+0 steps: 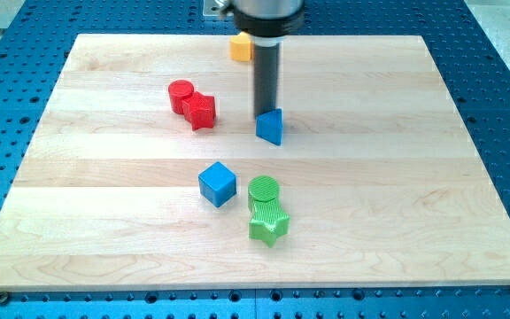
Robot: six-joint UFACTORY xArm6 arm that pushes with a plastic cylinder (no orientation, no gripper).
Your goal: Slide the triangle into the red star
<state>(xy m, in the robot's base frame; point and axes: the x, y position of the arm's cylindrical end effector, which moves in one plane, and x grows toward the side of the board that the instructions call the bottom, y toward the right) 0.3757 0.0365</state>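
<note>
Pale wood tabletop (397, 177) on blue perforated base, wide bare room at view's right; my tip (265, 113), a plain rod with no hand, touches blue triangle (271, 127) from above-left, red star (201, 111) well apart at left beside red cylinder (181, 93).

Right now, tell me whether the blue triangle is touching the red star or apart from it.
Apart. Bare board shows between the blue triangle and the red star; my tip sits against the triangle's top-left edge.
</note>
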